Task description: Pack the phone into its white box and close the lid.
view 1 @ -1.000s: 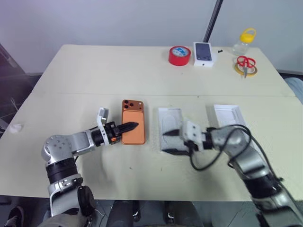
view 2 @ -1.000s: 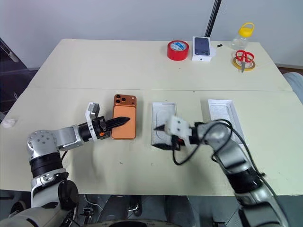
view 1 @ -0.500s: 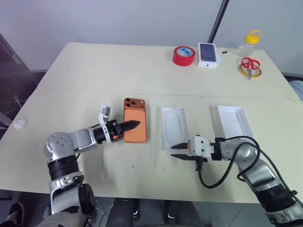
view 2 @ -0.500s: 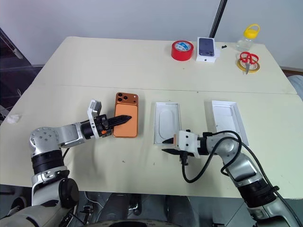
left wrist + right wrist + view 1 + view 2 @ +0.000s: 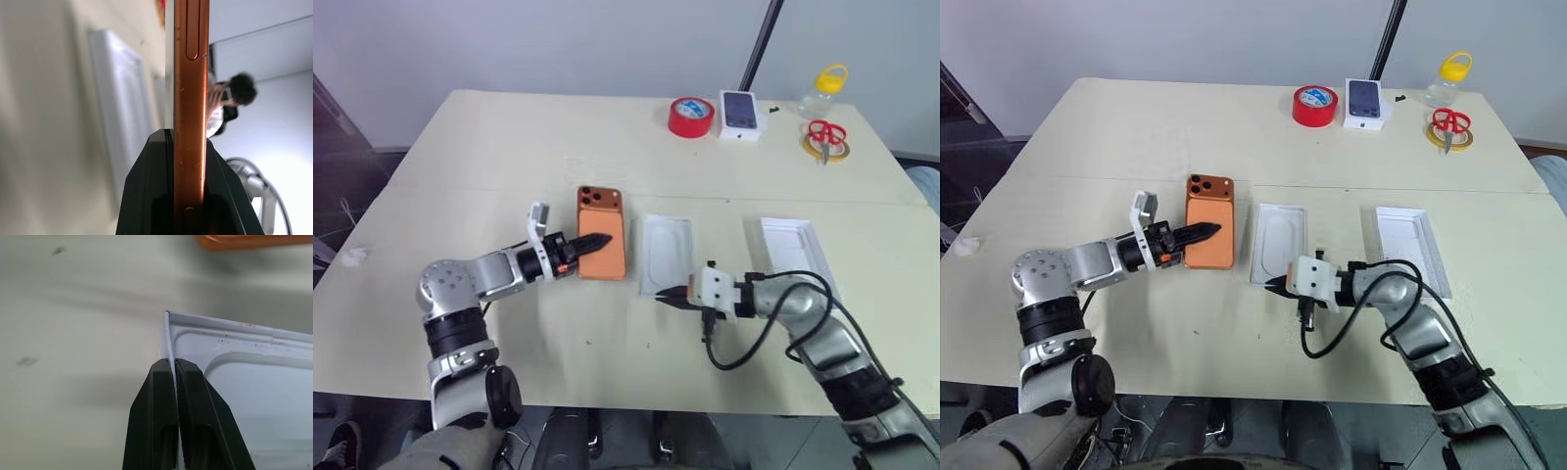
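Right wrist view shows the right gripper [image 5: 174, 363] pinching the white box [image 5: 244, 382] wall, while the left gripper [image 5: 592, 241] clamps the phone [image 5: 602, 246] just beside it, maybe lifted, so a weak pinch could drop it.

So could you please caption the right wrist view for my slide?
Right gripper shut on the white box's thin wall near a corner, the phone beyond.

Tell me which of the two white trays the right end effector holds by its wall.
The white box, the tray beside the phone, with an oval recess in its liner. The right end effector pinches its near wall. The plain lid lies apart, untouched.
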Robot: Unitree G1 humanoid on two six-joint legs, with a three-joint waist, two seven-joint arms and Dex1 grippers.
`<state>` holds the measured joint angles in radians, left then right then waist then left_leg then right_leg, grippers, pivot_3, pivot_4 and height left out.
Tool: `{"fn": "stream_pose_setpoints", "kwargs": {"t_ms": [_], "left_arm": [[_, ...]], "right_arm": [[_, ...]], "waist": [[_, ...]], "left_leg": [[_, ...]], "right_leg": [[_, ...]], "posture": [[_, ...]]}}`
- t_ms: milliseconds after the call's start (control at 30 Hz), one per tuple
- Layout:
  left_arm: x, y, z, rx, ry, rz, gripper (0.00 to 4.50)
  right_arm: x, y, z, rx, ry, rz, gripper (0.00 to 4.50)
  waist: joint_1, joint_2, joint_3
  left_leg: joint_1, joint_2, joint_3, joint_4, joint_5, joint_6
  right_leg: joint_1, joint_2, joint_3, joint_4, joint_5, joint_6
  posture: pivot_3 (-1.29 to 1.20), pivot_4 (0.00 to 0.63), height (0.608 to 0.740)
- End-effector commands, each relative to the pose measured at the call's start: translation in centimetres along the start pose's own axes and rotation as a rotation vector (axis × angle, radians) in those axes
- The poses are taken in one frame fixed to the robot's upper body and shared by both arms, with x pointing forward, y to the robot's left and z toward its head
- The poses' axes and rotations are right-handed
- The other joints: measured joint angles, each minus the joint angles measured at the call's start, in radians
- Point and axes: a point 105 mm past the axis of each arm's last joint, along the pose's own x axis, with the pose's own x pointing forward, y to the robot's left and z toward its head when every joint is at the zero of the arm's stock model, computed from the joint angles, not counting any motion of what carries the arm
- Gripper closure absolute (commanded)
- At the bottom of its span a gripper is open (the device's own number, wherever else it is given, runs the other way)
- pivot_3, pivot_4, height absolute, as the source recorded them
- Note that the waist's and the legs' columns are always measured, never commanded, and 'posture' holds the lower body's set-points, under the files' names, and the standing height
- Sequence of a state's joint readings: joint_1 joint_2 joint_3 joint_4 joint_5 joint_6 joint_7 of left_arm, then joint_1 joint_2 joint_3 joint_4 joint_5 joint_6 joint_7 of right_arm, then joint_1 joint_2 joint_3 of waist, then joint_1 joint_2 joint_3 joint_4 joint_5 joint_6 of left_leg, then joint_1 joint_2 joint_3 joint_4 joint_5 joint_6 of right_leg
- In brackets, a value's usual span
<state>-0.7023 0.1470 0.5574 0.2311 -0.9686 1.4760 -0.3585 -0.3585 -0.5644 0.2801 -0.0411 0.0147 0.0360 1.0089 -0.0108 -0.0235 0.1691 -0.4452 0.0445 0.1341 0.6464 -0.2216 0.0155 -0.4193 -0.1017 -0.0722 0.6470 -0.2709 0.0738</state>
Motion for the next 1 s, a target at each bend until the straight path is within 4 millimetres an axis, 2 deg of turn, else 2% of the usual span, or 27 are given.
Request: {"fn": "stream_pose_setpoints", "kwargs": {"t_ms": [33,133,267,367,500,633,733,800,833,900,933,1000], "left_arm": [[2.0,-1.5,0.9,0.042,-0.012,-0.046,4.50],[2.9,-1.3,0.6,0.039,0.002,-0.044,4.50],[3.5,-0.5,-0.4,0.038,0.019,-0.031,4.50],[4.1,-0.3,-1.5,0.024,0.043,-0.036,4.50],[4.5,-0.4,-2.8,0.017,0.073,-0.049,4.50],[4.7,1.1,-3.0,-0.001,0.040,0.021,4.50],[4.8,1.4,-3.4,-0.008,0.055,0.028,4.50],[5.0,1.4,-3.6,-0.017,0.066,0.036,3.51],[5.1,1.4,-3.6,-0.014,0.069,0.036,3.20],[5.3,1.2,-3.6,-0.009,0.079,0.040,2.24],[5.4,1.1,-3.5,-0.001,0.086,0.040,1.62],[5.5,0.9,-3.4,0.023,0.109,0.055,0.73]], "right_arm": [[0.8,-0.6,1.5,-0.017,-0.062,0.010,4.46],[1.0,-0.2,1.8,0.009,-0.078,0.029,3.46],[-0.5,0.2,2.9,-0.015,-0.106,0.022,1.44],[-3.3,0.4,3.1,0.002,-0.076,0.012,1.44],[-6.4,0.6,1.8,0.027,0.025,-0.007,1.44],[-7.4,-2.1,1.3,0.014,0.025,-0.169,1.44],[-7.2,-2.4,0.7,-0.008,0.048,-0.178,1.44],[-6.9,-2.5,0.7,-0.015,0.040,-0.183,1.37],[-6.7,-2.5,0.7,-0.014,0.035,-0.184,1.37],[-6.5,-2.6,0.8,-0.018,0.029,-0.187,1.37],[-6.4,-2.6,0.8,-0.018,0.027,-0.188,1.37],[-6.2,-2.6,0.7,-0.016,0.025,-0.190,1.37]], "waist": [[0.001,0.000,0.000],[-0.001,0.000,0.000],[0.000,0.000,0.000],[0.003,0.001,0.001],[0.004,-0.001,0.002],[-0.003,-0.001,0.002],[0.001,-0.001,0.002],[0.001,-0.001,0.002],[0.003,-0.001,0.003],[0.005,-0.001,0.003],[0.006,-0.001,0.003],[0.006,-0.001,0.003]], "left_leg": [[0.000,0.000,0.000,0.000,0.001,-0.001],[0.000,0.000,0.000,0.000,0.004,0.000],[-0.001,0.001,0.000,0.000,0.003,0.000],[-0.001,0.002,0.000,0.001,0.004,0.000],[0.001,0.002,0.000,0.003,-0.001,0.006],[0.002,0.003,0.000,0.003,-0.002,0.005],[0.002,0.003,0.000,0.002,0.000,0.006],[0.001,0.003,0.000,0.002,0.000,0.006],[0.001,0.003,0.000,0.002,0.000,0.006],[0.001,0.003,0.000,0.002,0.000,0.006],[0.001,0.003,0.000,0.003,0.000,0.006],[0.001,0.003,0.000,0.004,0.000,0.006]], "right_leg": [[0.000,0.000,0.000,0.000,0.000,0.000],[0.001,0.001,-0.001,-0.001,0.002,0.004],[0.001,0.004,-0.002,-0.001,0.002,0.006],[0.001,0.004,-0.003,0.000,0.002,0.006],[0.003,0.003,-0.003,-0.001,0.002,0.005],[0.003,0.004,-0.002,0.000,0.000,0.001],[0.003,0.004,-0.002,0.000,0.000,0.001],[0.003,0.004,-0.002,-0.001,0.001,0.002],[0.003,0.004,-0.002,-0.001,0.002,0.004],[0.003,0.004,-0.003,-0.001,0.002,0.004],[0.003,0.004,-0.003,-0.001,0.002,0.004],[0.005,0.004,-0.003,-0.001,0.002,0.004]], "posture": [[0.00,0.150,0.733],[0.00,0.150,0.733],[0.00,0.150,0.733],[0.00,0.150,0.733],[0.00,0.150,0.733],[0.00,0.150,0.733],[0.00,0.150,0.733],[0.00,0.150,0.733],[0.00,0.150,0.733],[0.00,0.150,0.733],[0.00,0.150,0.733],[0.00,0.150,0.733]]}}
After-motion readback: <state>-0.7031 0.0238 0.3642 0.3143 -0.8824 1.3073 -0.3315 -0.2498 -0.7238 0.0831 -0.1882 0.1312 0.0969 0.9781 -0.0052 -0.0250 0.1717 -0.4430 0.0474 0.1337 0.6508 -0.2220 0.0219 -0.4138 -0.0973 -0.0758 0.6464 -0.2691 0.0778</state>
